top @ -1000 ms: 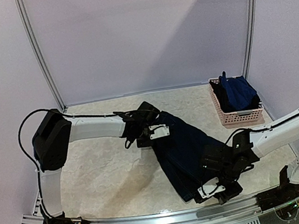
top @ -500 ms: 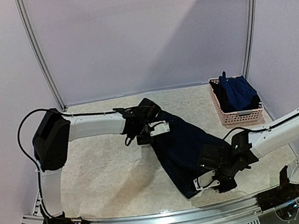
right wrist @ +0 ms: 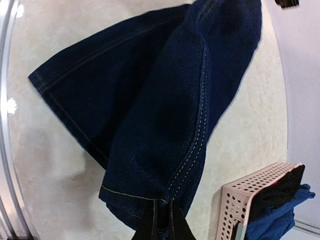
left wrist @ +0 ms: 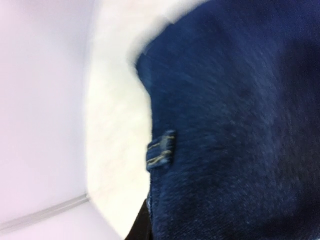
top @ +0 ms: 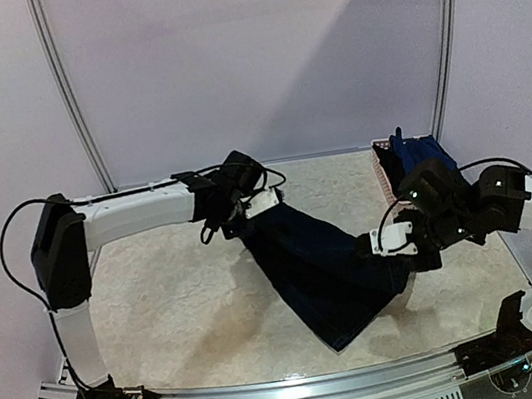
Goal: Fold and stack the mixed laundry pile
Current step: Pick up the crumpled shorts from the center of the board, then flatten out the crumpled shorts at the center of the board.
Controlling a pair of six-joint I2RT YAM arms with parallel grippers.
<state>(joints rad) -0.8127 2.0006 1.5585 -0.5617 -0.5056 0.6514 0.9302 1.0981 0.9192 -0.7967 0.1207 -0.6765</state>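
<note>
Pink basket (right wrist: pixel 239 201) held a bunched navy garment (right wrist: pixel 274 221) and a black garment (right wrist: pixel 284 186). Dark navy denim piece (top: pixel 323 271) hung left of basket. Left gripper (top: pixel 247 221) clamped its top edge; right gripper (right wrist: pixel 161 212) pinched the hem nearest basket.

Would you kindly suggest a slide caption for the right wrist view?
Right tool pinches the hem of a dark denim garment above the pale table; a pink basket of clothes sits nearby.
</note>
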